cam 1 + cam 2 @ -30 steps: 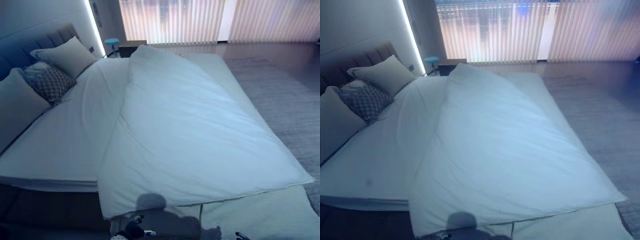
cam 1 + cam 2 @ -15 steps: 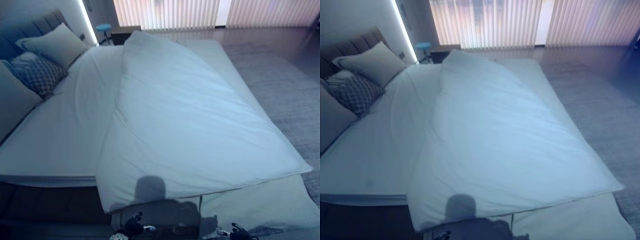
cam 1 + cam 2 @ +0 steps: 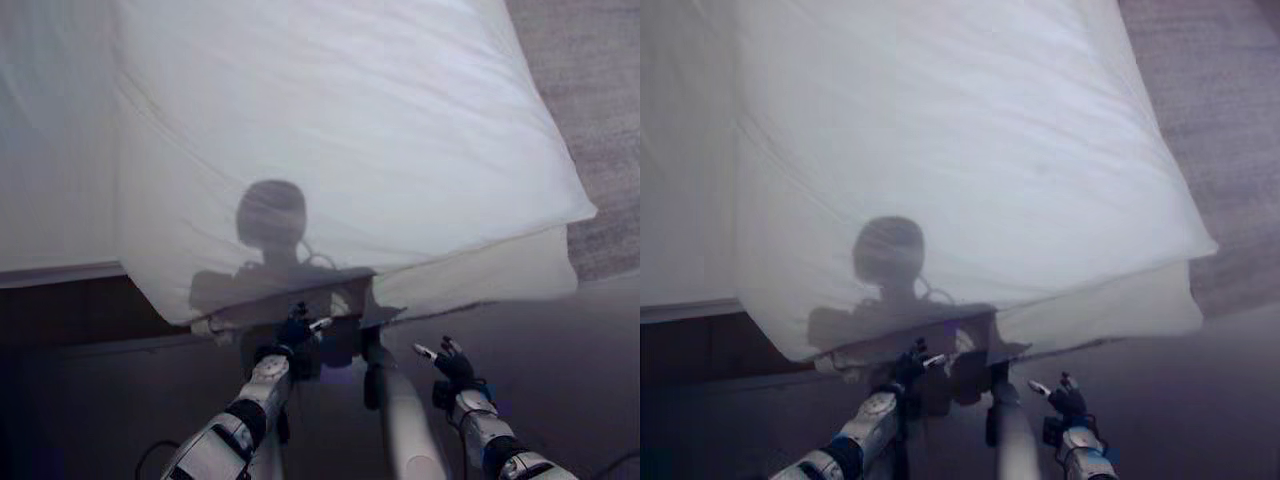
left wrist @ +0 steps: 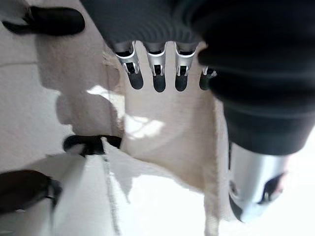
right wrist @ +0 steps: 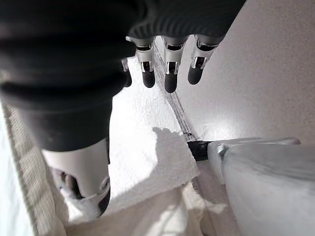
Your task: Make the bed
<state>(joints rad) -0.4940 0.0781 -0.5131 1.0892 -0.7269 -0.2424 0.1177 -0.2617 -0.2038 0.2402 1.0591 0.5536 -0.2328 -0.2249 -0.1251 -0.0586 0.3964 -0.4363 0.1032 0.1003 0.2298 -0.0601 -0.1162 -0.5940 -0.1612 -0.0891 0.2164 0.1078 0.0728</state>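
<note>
A thick white duvet (image 3: pixel 330 130) lies slantwise over the bed, its near edge hanging over the bed's near long side. Beside it the bare white sheet (image 3: pixel 50 130) covers the bed's left part. A cream cover end (image 3: pixel 480 280) sticks out under the duvet's right corner. My left hand (image 3: pixel 297 332) is just below the duvet's near edge, fingers (image 4: pixel 157 73) straight and holding nothing, with cream cloth (image 4: pixel 167 137) past them. My right hand (image 3: pixel 452 365) hangs lower to the right, open, apart from the bedding, its fingers (image 5: pixel 170 73) relaxed over the floor.
The dark bed base (image 3: pixel 70 310) runs under the mattress at the left. A grey rug (image 3: pixel 600 100) lies on the floor to the right of the bed. Smooth floor (image 3: pixel 560 340) spreads in front of the bed's near long side.
The camera has tilted down towards the near long side of the bed, so pillows, headboard and window have left the picture. Both hands now show higher, the left one up near the duvet's edge.
</note>
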